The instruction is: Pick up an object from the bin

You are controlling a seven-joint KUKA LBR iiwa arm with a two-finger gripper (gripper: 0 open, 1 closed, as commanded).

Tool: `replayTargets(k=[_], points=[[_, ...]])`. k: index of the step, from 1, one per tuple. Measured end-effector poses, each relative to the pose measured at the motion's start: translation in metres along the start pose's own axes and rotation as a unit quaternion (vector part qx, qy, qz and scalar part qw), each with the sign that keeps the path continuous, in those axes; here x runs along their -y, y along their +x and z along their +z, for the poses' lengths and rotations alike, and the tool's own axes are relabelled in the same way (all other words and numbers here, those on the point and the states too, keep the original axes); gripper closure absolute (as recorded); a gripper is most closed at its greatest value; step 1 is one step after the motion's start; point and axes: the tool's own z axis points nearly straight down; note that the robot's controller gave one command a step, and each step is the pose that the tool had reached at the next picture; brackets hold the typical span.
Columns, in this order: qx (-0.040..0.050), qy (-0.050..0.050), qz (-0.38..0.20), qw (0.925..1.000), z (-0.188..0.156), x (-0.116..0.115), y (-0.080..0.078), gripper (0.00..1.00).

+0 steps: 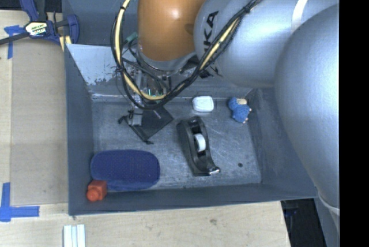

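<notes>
My gripper [143,123] sits low in the bin [78,142], back left. Grip: cannot tell. Nothing lifted; pick remains.

Arm [288,55]: broad, rounded links in matt silver-grey, bearing black capital lettering [211,25] of which "KA" is legible, and a white band [302,0] toward 1 o'clock. Wrist: a glossy orange dome cover [170,15], ringed by yellow and black cables [123,21] that loop round its 9 o'clock edge and run along the link toward 2 o'clock. Beneath the cover, at 6 o'clock, sits a dark mechanism [151,81] with exposed wiring.
</notes>
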Motion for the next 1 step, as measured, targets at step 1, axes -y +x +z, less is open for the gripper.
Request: replayTargets(k=[1], points=[[0.0007,0.001,-0.090,0.9959,0.1253,0.0570,0.0054,0.00]])
